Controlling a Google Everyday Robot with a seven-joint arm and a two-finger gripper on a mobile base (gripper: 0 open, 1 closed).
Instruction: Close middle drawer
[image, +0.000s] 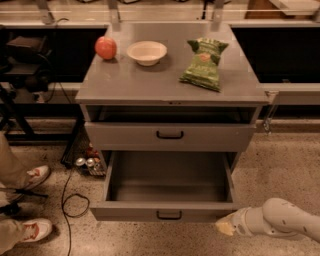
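Observation:
The middle drawer is pulled far out at the bottom of the grey cabinet. It shows a deep empty grey interior, and its low front panel carries a small black bar handle. Above it, a drawer with a taller front panel stands slightly open. My gripper is low at the bottom right, on the end of a white arm that comes in from the right. Its yellowish tip is just in front of the drawer's front right corner, close to it; I cannot tell if it touches.
On the cabinet top are a red apple, a white bowl and a green chip bag. A person's white shoes stand at the left, with a black cable and cans on the floor.

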